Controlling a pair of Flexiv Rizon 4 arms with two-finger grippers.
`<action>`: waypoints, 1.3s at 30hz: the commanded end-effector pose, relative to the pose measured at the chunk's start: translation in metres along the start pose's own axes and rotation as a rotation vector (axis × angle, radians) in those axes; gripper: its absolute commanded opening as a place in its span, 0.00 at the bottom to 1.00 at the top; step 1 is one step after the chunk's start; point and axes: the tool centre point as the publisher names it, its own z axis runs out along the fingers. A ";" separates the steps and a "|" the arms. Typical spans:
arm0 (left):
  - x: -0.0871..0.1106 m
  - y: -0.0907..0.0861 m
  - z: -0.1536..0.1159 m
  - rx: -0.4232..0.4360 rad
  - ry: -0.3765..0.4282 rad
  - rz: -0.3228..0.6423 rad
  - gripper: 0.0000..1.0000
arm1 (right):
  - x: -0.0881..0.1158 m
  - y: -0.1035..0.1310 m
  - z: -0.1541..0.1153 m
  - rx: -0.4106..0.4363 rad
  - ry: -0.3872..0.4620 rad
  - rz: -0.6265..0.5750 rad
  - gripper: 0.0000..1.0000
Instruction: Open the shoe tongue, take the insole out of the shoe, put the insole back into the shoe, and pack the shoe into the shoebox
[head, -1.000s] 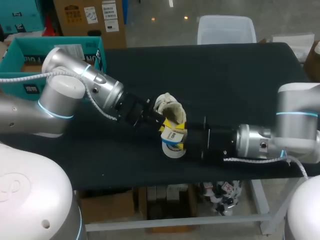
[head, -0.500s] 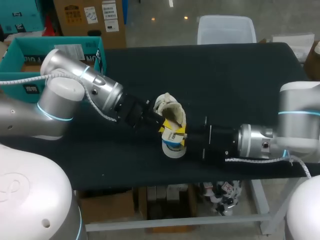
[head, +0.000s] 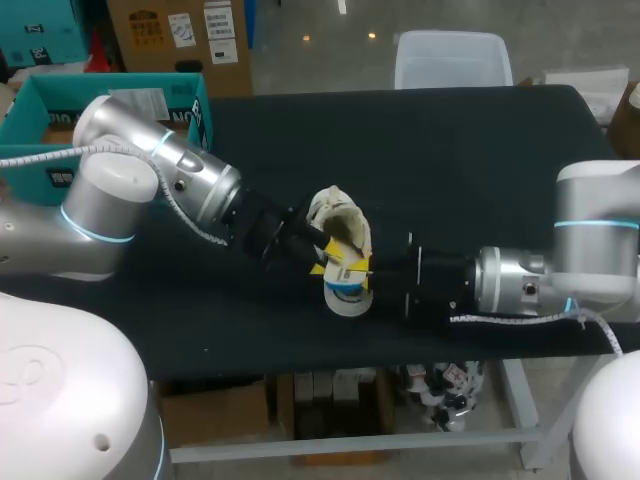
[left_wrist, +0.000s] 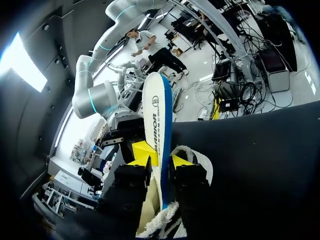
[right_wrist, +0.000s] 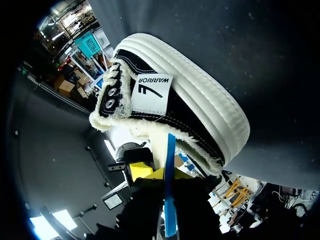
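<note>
A black canvas shoe (head: 340, 222) with a white rubber sole and fleece lining (right_wrist: 180, 95) lies mid-table. A white insole (head: 347, 287) with a blue edge sticks out of its opening. The insole (left_wrist: 156, 120) stands upright between the slightly parted yellow tips of my left gripper (left_wrist: 161, 157), which comes in from the left (head: 322, 258). From the opposite side, my right gripper (head: 362, 268) is shut on the insole's blue edge (right_wrist: 170, 150), its tips (right_wrist: 162, 174) pinching it just outside the shoe's collar. A teal open shoebox (head: 50, 120) sits at the back left.
The black table (head: 480, 150) has free room behind and to the right of the shoe. Its front edge runs close below both grippers. My left arm's elbow stands beside the teal box.
My right gripper has closed on the insole. My left gripper's fingers have parted a little around it. The shoe and both arms have barely shifted.
</note>
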 end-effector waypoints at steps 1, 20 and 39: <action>-0.002 -0.001 0.005 -0.009 0.013 -0.002 0.00 | 0.000 0.000 -0.002 -0.001 -0.011 -0.003 0.00; -0.002 0.029 0.011 -0.053 0.043 -0.011 0.00 | 0.007 0.032 0.015 0.075 -0.145 -0.079 0.00; 0.001 0.040 0.013 -0.060 0.032 -0.036 0.00 | 0.001 0.005 -0.002 -0.009 -0.080 -0.079 1.00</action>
